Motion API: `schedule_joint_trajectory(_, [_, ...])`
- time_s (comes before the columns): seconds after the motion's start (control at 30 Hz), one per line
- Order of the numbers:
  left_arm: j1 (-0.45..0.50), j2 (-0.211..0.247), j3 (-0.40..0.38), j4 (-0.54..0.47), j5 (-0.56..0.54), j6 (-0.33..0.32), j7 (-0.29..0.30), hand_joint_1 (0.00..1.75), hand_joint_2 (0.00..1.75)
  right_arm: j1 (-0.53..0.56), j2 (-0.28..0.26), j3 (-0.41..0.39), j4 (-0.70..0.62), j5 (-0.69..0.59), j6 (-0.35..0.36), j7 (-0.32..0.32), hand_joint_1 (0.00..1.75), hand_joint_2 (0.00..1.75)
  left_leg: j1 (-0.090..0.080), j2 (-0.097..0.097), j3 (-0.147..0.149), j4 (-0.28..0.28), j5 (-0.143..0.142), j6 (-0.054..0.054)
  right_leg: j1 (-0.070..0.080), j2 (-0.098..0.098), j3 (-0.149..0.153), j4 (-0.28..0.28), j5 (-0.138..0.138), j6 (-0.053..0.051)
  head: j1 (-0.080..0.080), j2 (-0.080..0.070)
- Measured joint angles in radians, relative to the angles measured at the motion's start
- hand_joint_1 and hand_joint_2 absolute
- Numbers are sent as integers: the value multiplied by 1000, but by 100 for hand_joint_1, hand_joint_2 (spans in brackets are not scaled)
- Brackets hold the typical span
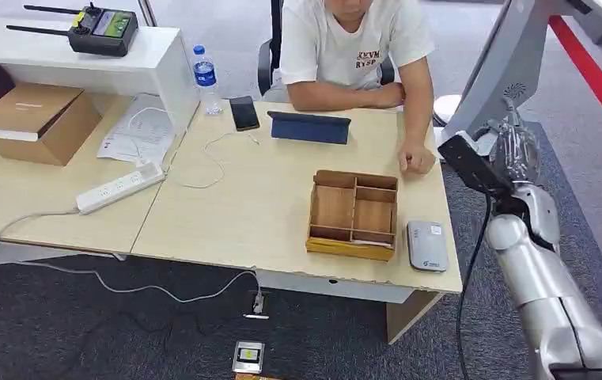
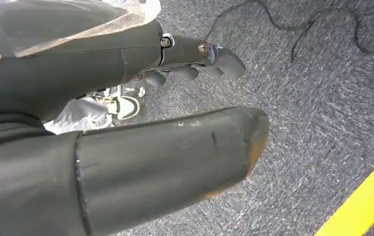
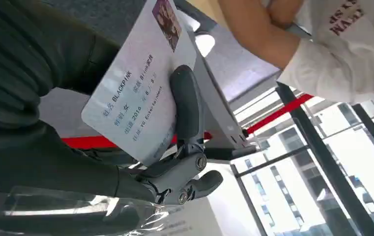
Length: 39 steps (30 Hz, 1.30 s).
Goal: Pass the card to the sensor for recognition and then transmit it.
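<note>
One card (image 3: 135, 93) is in play, pale with printed text and a small photo at one end, and the right hand (image 3: 126, 142) holds it: a dark finger (image 3: 186, 105) presses across its printed face while the thick thumb backs it from the other side. The card's long axis runs out along the fingers, its photo end pointing away from the wrist toward the seated person (image 3: 322, 44). In the head view that right hand (image 1: 516, 150) is raised off the right edge of the table (image 1: 242, 214), level with the far corner, palm side turned away. The left hand (image 2: 194, 61) hangs over grey carpet with nothing in it, fingers loosely curled yet apart. On the table, nearest the robot, lie one grey card sensor (image 1: 427, 245) and, just beside it, one wooden tray (image 1: 354, 214) with several compartments. Farther back are one dark tablet case (image 1: 310, 127), one black phone (image 1: 244, 112) and one water bottle (image 1: 205, 77); the person's hand (image 1: 418, 158) rests near the tray's far corner.
</note>
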Motion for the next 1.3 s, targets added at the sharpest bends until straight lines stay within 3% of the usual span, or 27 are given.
schedule_joint_trajectory(0.17, [12, 0, 0, 0, 9, 4, 0, 0, 0, 74, -79, -9, -10, -26, 2, -5, 175, 175, 0, 0, -1, 0, 0, 0, 0, 0, 0, 0, 0, 0, 0, 0])
schedule_joint_trajectory(0.33, [12, 0, 0, 0, 17, 4, 2, 0, 0, 122, -128, -24, -11, -50, 11, 8, 175, 175, 0, 0, 0, 0, 0, 0, 0, 0, -1, -1, 0, 0, 0, 0])
schedule_joint_trajectory(0.5, [16, 0, 0, 0, 16, 11, 10, 0, 0, 206, -160, -43, 8, -79, -10, -18, 175, 175, 0, 0, -1, 0, 0, 0, 0, 1, -1, 0, 0, 0, 0, 0])
schedule_joint_trajectory(0.87, [14, -6, -1, 0, -2, 22, 15, 0, 0, 260, -129, -41, 16, -37, 6, -2, 175, 175, 0, 0, -1, 0, 0, -1, 0, 1, -1, 0, 0, 0, 0, 0])
schedule_joint_trajectory(1.3, [12, -13, -3, 0, -8, 26, 18, 0, 0, 230, -34, -13, 47, 20, 35, -2, 175, 175, 0, 0, -1, 0, 0, -1, 0, 1, -1, 0, 0, 0, 0, 0])
